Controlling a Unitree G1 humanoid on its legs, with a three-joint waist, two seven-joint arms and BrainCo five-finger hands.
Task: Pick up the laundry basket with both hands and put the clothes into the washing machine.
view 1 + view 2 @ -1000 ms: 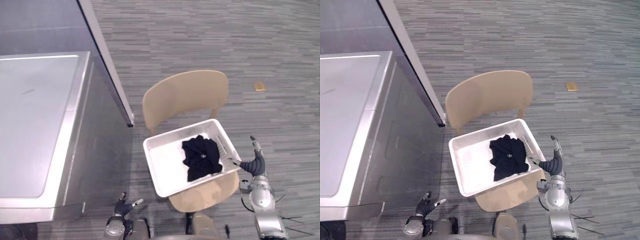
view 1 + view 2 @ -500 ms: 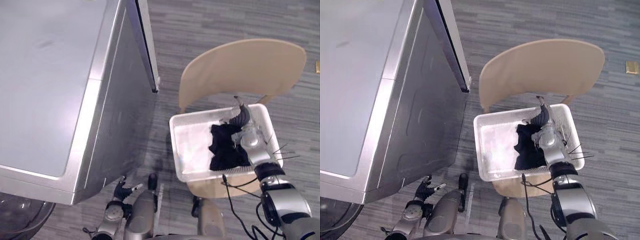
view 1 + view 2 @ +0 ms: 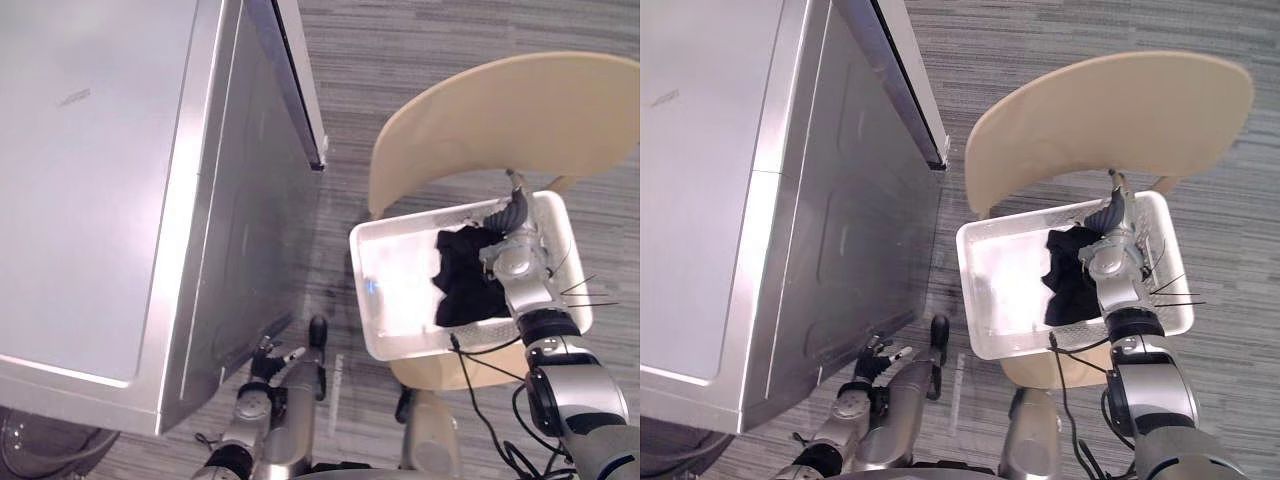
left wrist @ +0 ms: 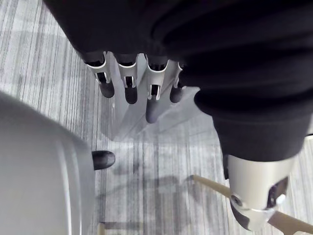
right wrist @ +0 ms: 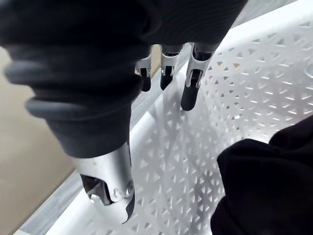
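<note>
A white mesh laundry basket (image 3: 366, 300) sits on the seat of a light wooden chair (image 3: 500, 115). Black clothes (image 3: 462, 285) lie in the basket's right half. My right hand (image 3: 510, 213) reaches over the basket, just past the clothes, by the far wall. In the right wrist view its fingers (image 5: 193, 83) are straight and hold nothing, close to the mesh wall (image 5: 244, 73), with the clothes (image 5: 264, 186) beside them. My left hand (image 3: 268, 358) hangs low by the front of the silver washing machine (image 3: 100, 180); its fingers (image 4: 152, 95) are relaxed and empty.
A dark panel edge (image 3: 290, 80) runs along the machine's right side, close to the chair's backrest. Striped grey carpet (image 3: 420, 40) surrounds the chair. A narrow gap of floor (image 3: 335, 290) separates the machine from the basket.
The camera has swung toward the machine. My right hand has gone from outside the basket's right rim to over the clothes inside it. The left hand stays low.
</note>
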